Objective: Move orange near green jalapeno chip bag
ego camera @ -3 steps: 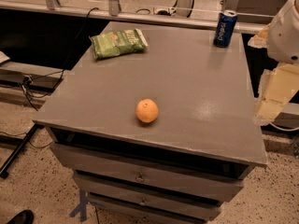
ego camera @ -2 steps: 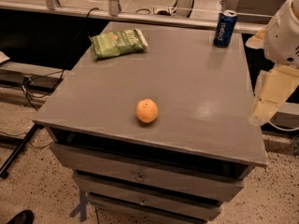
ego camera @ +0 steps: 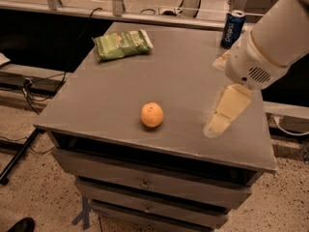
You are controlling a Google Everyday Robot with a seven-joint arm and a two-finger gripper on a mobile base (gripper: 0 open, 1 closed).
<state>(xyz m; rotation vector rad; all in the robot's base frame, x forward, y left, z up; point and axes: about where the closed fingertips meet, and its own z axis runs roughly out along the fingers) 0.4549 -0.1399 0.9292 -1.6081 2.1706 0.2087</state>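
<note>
The orange (ego camera: 152, 115) sits on the grey table top (ego camera: 120, 91), near its front edge and a little left of centre. The green jalapeno chip bag (ego camera: 121, 44) lies flat at the table's back left, well apart from the orange. My gripper (ego camera: 215, 96) hangs over the right part of the table, to the right of the orange and clear of it. It is open and empty, with one cream finger (ego camera: 223, 114) reaching down toward the table top.
A blue soda can (ego camera: 232, 29) stands at the table's back right, behind my arm. The table has drawers under its front edge. Cables and a stand leg lie on the floor at left. A rail runs behind the table.
My arm and gripper have moved left from beyond the table's right edge to over the table top, closer to the orange. The orange, bag and can have not moved.
</note>
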